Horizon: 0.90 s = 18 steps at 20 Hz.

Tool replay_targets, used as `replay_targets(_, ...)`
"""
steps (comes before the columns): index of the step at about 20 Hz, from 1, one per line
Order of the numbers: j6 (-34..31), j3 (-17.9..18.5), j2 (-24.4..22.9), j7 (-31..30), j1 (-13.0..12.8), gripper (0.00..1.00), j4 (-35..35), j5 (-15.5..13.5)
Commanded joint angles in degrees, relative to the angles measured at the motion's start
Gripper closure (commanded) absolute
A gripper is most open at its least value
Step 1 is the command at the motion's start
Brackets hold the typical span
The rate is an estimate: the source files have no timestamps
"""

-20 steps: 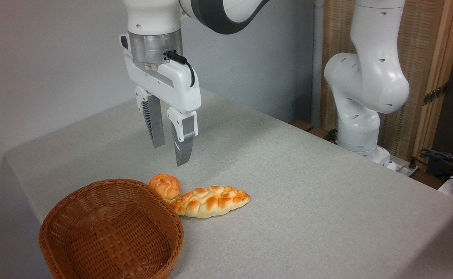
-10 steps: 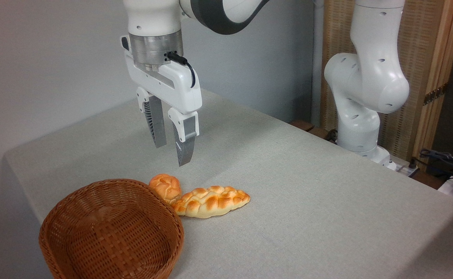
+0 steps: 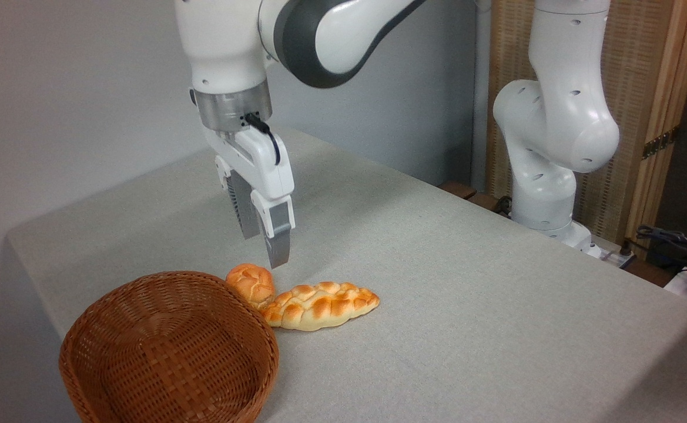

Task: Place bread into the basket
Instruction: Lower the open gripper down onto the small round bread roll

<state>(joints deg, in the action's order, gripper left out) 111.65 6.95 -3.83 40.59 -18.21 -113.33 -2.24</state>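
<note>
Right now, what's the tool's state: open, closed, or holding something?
Tool: holding nothing, above the bun; its fingers are fully open.

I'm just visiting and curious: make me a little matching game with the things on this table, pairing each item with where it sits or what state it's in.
Things:
1. small round golden knotted bun
2. long braided oval loaf
3. reddish-brown woven wicker basket
4. white robot gripper

States:
A. empty
B. lying farthest right
C. hanging above the table, holding nothing
D. tucked between basket rim and loaf

Pairs: 1-D, 2-B, 3-A, 4-C
</note>
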Motion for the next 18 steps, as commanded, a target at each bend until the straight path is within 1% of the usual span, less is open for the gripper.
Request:
replay_targets(1,3.3,0.4,1.1,1.3,-1.0,0.0,-1.8,-1.0)
replay_targets(4,3.8,0.4,3.7,-0.2,-1.1,0.0,-1.8,-1.0)
replay_targets(5,5.1,0.3,4.7,-1.6,-1.4,0.0,-1.8,-1.0)
replay_targets(7,8.7,0.3,6.8,-5.7,-3.2,0.0,-1.8,-1.0)
replay_targets(9,11.0,0.3,8.0,-8.1,-4.2,0.0,-1.8,-1.0)
replay_targets(13,11.0,0.3,8.9,-8.0,-5.3,0.0,-1.8,-0.8)
replay_targets(17,10.9,0.3,8.9,-8.0,-5.3,0.0,-1.8,-0.7)
replay_targets(18,10.8,0.3,8.9,-8.0,-5.3,0.01,-1.9,-0.7)
